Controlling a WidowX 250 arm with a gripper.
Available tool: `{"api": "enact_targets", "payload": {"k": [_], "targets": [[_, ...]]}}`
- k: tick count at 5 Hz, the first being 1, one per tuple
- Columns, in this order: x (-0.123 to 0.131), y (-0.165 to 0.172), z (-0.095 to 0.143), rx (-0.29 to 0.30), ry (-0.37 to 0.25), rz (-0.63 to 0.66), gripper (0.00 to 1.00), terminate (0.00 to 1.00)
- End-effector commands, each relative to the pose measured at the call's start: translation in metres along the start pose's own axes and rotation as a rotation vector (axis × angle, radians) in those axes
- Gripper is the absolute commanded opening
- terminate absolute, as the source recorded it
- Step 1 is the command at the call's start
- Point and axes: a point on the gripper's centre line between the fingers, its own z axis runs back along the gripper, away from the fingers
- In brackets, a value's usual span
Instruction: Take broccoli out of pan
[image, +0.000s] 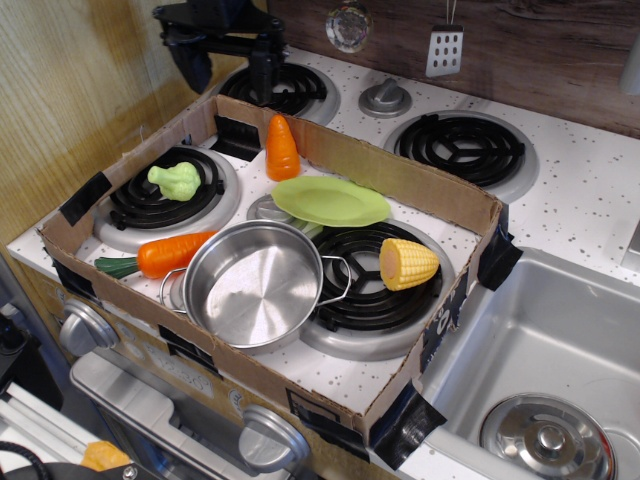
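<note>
One steel pan (255, 283), one broccoli (176, 180), two carrots (172, 253) (282, 148), one corn cob (407, 263) and one green plate (331, 201) sit in one cardboard tray (400, 182) across two stove burners (468, 147).

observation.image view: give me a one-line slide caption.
Broccoli rests on the left burner, steel pan sits empty, and the open end effector hangs above the box's back corner.
</note>
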Motion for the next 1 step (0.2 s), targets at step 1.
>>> {"api": "enact_targets", "payload": {"k": [1], "targets": [[0.0171, -0.0044, 0.0259, 0.016, -0.068, 0.004, 1.0, 1.0]]}}
